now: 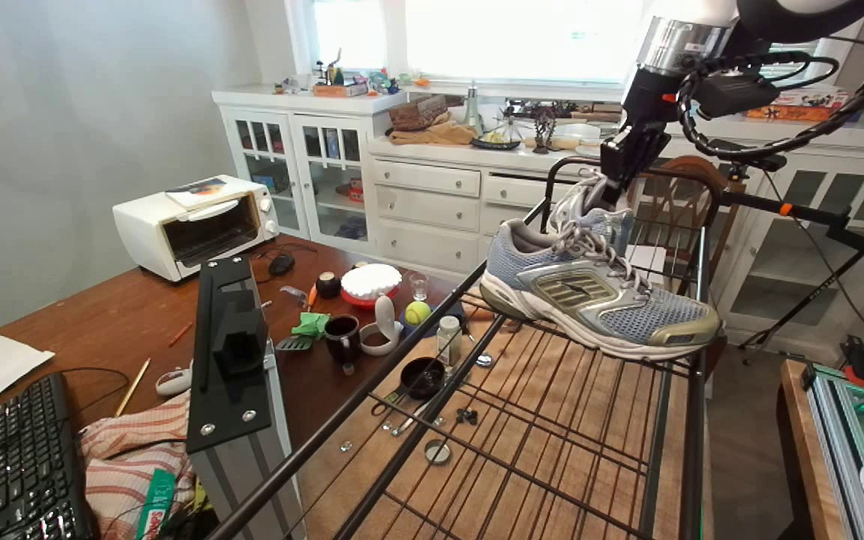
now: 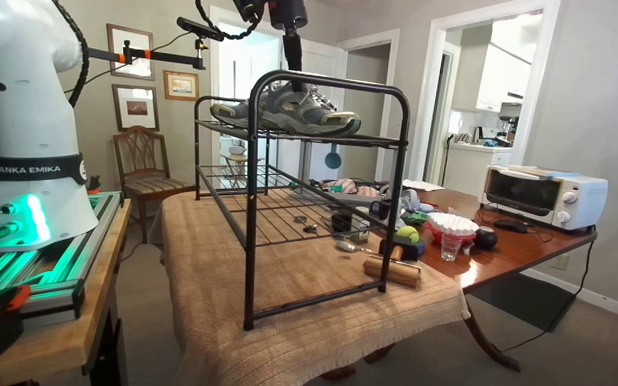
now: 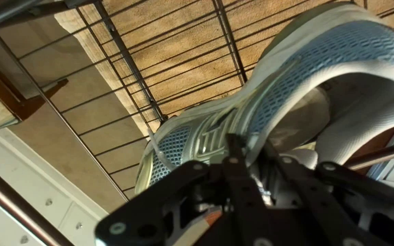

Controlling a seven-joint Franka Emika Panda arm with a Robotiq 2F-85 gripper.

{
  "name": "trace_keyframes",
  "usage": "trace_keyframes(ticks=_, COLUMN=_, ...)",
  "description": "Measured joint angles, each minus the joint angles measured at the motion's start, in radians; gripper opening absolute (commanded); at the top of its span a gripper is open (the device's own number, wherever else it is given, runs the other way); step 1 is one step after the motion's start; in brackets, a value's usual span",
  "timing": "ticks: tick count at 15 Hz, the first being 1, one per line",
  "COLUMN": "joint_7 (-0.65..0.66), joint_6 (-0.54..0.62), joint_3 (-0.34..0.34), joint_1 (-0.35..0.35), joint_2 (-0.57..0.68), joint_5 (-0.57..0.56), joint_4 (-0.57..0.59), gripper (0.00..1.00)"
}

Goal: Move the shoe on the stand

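Two matching grey mesh shoes stand side by side on the slatted top of the dark metal stand point(image 1: 655, 450) point(image 2: 252, 214) point(image 3: 127, 54). My gripper point(image 1: 612, 184) point(image 2: 297, 83) is at the shoe point(image 1: 613, 223) point(image 2: 317, 115) farther along the rack in an exterior view. The twin shoe point(image 1: 589, 292) point(image 2: 234, 110) partly hides it there. In the wrist view the gripper point(image 3: 250, 143) is nearly closed, pinching the side collar of the shoe point(image 3: 275, 99), one finger outside and one inside. The sole seems to rest on the grid.
The stand's raised end bar point(image 2: 336, 80) rises beside the shoes. A black-topped post point(image 1: 233, 352) stands alongside the rack. Below lie a brown towel point(image 2: 201, 268) and small items. A toaster oven point(image 1: 196, 225), cups and a tennis ball point(image 1: 417, 313) are on the table.
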Motion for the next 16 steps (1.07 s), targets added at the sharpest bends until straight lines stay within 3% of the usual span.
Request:
trace_keyframes(ticks=10, joint_7=-0.476, joint_6=0.000, joint_3=-0.104, joint_1=0.049, joint_2=-0.057, joint_5=0.023, joint_4=-0.031, gripper=0.04)
trace_keyframes(ticks=16, joint_7=-0.823, joint_6=-0.009, joint_3=-0.198, joint_1=0.116, joint_2=-0.077, joint_5=0.062, joint_4=-0.031, gripper=0.04)
